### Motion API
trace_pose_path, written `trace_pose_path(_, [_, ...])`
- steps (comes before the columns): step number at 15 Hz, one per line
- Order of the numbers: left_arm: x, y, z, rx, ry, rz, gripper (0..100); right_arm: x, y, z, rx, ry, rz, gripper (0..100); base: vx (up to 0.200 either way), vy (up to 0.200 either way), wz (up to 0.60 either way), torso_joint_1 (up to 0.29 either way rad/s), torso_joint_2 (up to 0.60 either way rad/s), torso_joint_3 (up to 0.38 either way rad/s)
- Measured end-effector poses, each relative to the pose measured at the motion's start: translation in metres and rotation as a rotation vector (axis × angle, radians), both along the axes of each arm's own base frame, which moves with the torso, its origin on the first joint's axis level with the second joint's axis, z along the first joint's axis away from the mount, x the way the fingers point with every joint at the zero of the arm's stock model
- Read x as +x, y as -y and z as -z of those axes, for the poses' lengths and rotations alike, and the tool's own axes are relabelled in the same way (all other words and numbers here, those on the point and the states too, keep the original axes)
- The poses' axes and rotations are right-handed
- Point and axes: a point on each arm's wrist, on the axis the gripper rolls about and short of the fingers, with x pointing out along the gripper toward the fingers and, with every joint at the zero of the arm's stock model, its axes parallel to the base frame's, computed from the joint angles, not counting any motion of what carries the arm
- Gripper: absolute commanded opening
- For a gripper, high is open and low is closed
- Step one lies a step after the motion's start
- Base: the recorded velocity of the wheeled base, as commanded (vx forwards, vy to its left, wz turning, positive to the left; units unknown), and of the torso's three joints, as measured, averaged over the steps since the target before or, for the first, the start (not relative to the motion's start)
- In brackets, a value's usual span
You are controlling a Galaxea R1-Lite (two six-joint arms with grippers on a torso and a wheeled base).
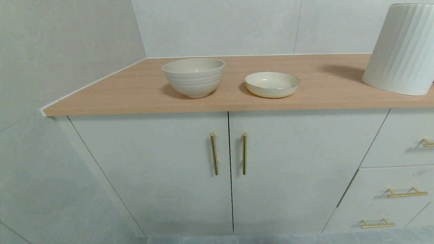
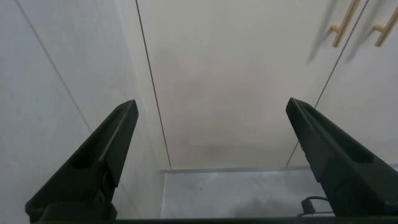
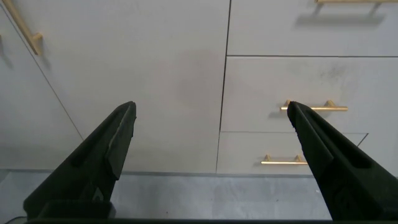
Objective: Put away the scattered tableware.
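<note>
Task step, as I read it: not begun. Bowl (image 1: pixel 193 76) and dish (image 1: pixel 272 84) sit on the desk (image 1: pixel 135 91), apart, bowl at 9 o'clock of the dish. Left gripper (image 2: pixel 210 107) and right gripper (image 3: pixel 210 107) are spread wide, empty, low at the cupboard doors (image 1: pixel 152 169). Next likely: raise an arm to the bowl rim, or open a door first.

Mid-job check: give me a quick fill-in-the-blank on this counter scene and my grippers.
In the head view, the deep beige ribbed bowl stands to the ___ of the shallow cream dish.
The wooden countertop holds ___ pieces of tableware.
The cabinet doors below are ___.
The left gripper and right gripper are both ___.
Missing words: left; two; closed; open.
</note>
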Motion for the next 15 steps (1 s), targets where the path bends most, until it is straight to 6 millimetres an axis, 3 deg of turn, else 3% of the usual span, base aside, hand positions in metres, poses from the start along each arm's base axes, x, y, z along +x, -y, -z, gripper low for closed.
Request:
trace_pose_path(7, [0.0, 0.0, 0.0, 0.0, 0.0, 0.0, 100, 0.0, 0.0, 0.0, 0.0, 0.0, 0.0, 100, -0.171, 0.0, 0.0, 0.003, 0.01, 0.001])
trace_pose_path(15, [0.0, 0.0, 0.0, 0.0, 0.0, 0.001, 100, 0.0, 0.0, 0.0, 0.0, 0.0, -0.001, 100, 0.0, 0.0, 0.0, 0.0, 0.0, 0.0])
